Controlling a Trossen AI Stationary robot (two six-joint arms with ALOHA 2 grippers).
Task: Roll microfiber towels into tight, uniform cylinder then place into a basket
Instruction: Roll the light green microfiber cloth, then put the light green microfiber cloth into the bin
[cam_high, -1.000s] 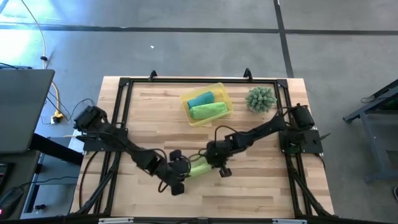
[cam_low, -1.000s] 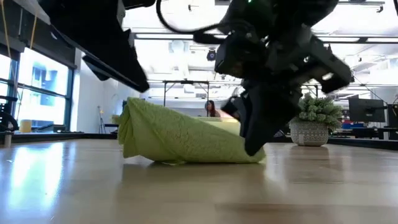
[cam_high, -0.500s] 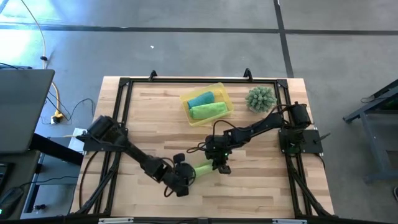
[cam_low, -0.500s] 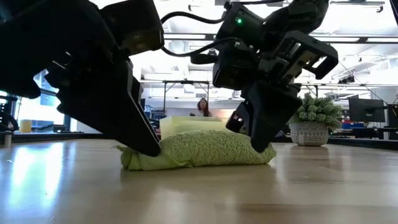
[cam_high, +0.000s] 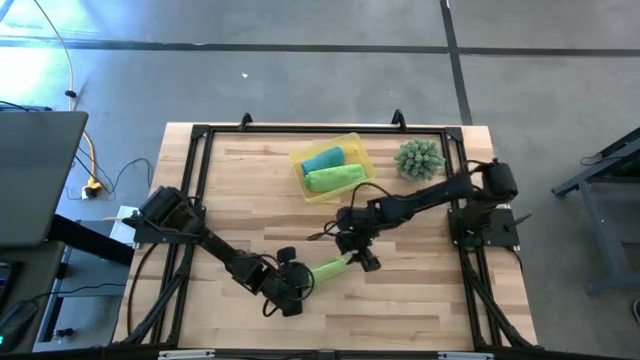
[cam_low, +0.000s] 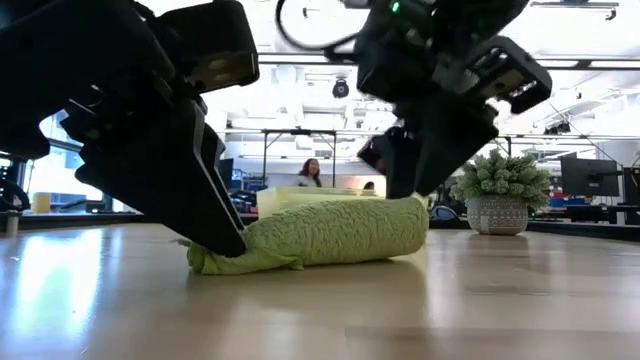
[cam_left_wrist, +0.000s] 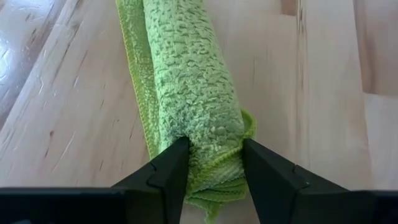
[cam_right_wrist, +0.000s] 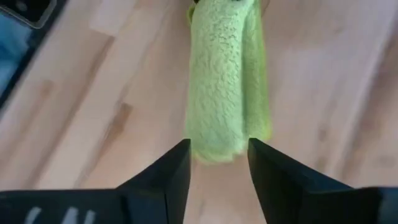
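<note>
The left pincer (cam_left_wrist: 213, 163) has its two fingers set on either side of one end of the rolled lime-green towel (cam_high: 329, 268), touching the cloth, though whether they press it or merely bracket it cannot be told; the right pincer (cam_right_wrist: 217, 163) stands parted at the roll's other end, its fingers flanking the tip with a sliver of wood showing between, holding nothing. The roll lies flat on the tabletop (cam_high: 420, 300), a fairly even cylinder with a loose flap of cloth trailing along one side and spilling out at the left pincer's end (that untidy edge is plain in the left wrist view). Farther from the roll, toward the tabletop's far edge, the yellow basket (cam_high: 352, 140) already carries a teal roll (cam_high: 322, 160) and a second green roll (cam_high: 334, 178) side by side; beyond the roll's right-pincer end, near the far corner, stands the spiky potted plant (cam_high: 419, 159). By the look of it the rolling of this last towel is finished and the step in hand is the pick-up. The next move calls for a firm pinch at both ends, or around the middle, so the flap does not unwind, then a carry across to the basket's remaining room.
</note>
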